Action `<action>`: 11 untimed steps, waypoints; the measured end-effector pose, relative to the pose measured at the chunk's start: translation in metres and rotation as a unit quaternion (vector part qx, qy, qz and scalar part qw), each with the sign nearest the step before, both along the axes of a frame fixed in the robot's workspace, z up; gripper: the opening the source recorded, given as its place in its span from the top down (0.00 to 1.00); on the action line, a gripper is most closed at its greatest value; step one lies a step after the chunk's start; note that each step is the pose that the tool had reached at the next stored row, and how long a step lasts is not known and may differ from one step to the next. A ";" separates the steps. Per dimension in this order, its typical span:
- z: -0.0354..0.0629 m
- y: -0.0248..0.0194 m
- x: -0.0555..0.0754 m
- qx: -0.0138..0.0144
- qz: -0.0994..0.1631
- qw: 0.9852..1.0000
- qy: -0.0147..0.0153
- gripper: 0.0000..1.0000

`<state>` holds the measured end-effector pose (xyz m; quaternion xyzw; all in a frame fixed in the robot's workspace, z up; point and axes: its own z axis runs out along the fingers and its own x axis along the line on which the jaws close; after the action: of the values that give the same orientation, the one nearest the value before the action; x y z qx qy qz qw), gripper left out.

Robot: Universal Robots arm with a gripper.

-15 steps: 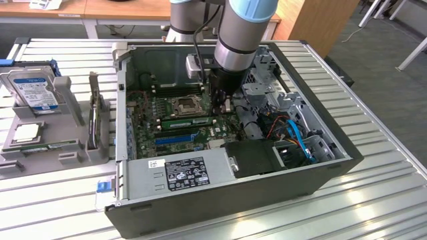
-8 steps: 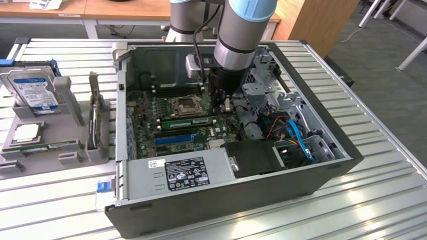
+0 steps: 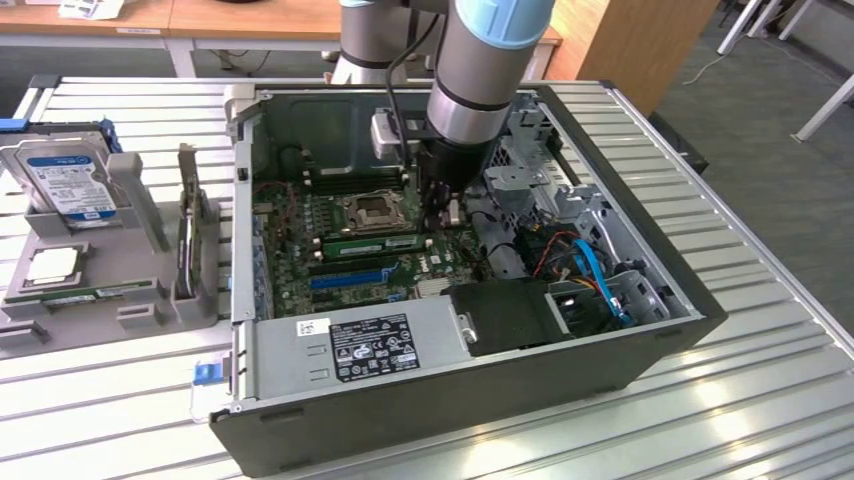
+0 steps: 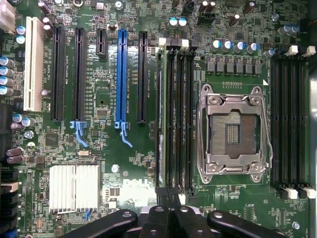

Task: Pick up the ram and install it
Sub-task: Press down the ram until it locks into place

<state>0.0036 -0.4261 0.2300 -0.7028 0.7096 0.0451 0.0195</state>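
Inside the open computer case (image 3: 641, 330) on the slatted bench (image 3: 747, 420), the tool (image 3: 445, 212) hangs low over the motherboard (image 4: 124, 163) with its jaws closed together and nothing between them. The ram (image 3: 378, 243) stands on edge in a memory slot just beside the empty processor socket (image 4: 234, 130), near the tool's tips.

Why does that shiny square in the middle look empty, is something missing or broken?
Nothing looks broken. The processor socket on the motherboard is open and bare, with no chip or cooler on it. A ram stick stands straight in the slot beside it.
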 end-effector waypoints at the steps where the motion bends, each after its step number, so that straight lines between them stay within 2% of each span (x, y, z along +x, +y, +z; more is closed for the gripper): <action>1: -0.0008 0.0000 0.000 0.000 0.000 1.000 0.000 0.90; 11: -0.0038 0.0000 0.000 0.000 0.000 1.000 0.000 0.90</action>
<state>0.0036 -0.4262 0.2262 -0.7028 0.7097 0.0451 0.0194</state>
